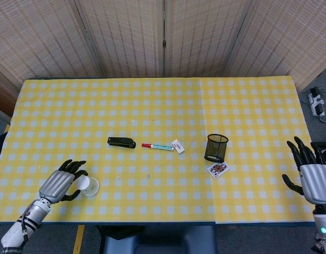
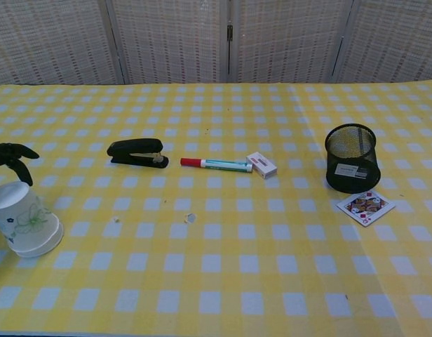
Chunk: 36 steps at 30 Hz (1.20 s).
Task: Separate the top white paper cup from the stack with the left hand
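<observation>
A white paper cup stack with a green print sits near the table's front left corner. In the chest view the cup stack is tilted, its narrow end up and to the left and its rim down at the right. My left hand wraps around it from the left, fingers on the far side and thumb on the near side. Only the dark fingertips show in the chest view, just above the cups. My right hand hovers at the table's right edge with its fingers spread and nothing in it.
A black stapler, a red-capped marker and a small white box lie mid-table. A black mesh pen holder stands to their right with a playing card in front of it. A folding screen stands behind.
</observation>
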Tool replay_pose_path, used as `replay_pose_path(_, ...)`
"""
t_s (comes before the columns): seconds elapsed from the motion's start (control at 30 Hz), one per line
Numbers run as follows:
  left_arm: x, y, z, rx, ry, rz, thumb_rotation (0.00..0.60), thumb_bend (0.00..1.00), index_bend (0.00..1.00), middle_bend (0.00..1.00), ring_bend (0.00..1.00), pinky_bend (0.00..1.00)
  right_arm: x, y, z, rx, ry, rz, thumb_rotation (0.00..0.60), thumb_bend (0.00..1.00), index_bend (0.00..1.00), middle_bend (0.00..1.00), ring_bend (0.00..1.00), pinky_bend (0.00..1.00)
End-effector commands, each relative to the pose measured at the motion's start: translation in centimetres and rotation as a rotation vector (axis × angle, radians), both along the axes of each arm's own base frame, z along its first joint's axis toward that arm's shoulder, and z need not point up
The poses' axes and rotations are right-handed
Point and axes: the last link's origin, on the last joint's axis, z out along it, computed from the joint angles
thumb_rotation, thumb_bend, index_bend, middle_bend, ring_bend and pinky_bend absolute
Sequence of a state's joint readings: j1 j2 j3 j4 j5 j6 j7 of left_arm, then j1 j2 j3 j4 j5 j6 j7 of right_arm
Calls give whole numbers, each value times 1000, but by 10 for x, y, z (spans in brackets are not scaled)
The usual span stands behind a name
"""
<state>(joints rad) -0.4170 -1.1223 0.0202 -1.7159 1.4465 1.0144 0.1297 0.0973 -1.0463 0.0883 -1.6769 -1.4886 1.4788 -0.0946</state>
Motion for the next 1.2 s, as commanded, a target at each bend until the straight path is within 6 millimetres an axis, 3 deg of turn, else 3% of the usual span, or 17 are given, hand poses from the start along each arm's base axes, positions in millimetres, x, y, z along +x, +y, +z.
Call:
replay_pose_path(0.03,0,0,0,3,-5,-3,600,455,348,126,123,0,0,0,0,-1,0,0,600,307,0,46,144,45)
replay_pose_path(0.47,7,-3,9,43,-31,-38,600,498,400,165,148,0,0,0,1,-6,-2,0,600,307,0,46,143,45)
replay_pose_path(0.83,17,-2,46,179,-131,-66,600,500,410,179,163,7,0,0,2,-13,-4,3,600,308,0,46,143,45)
replay_pose_path(1.03,4,3,62,258,-90,-27,600,501,413,182,165,9,0,0,2,-9,-4,4,600,307,0,46,143,45)
replay_pose_path(1.2,-11,1,62,265,-34,31,600,501,413,182,162,7,1,0,1,-8,-5,4,600,308,0,46,143,45)
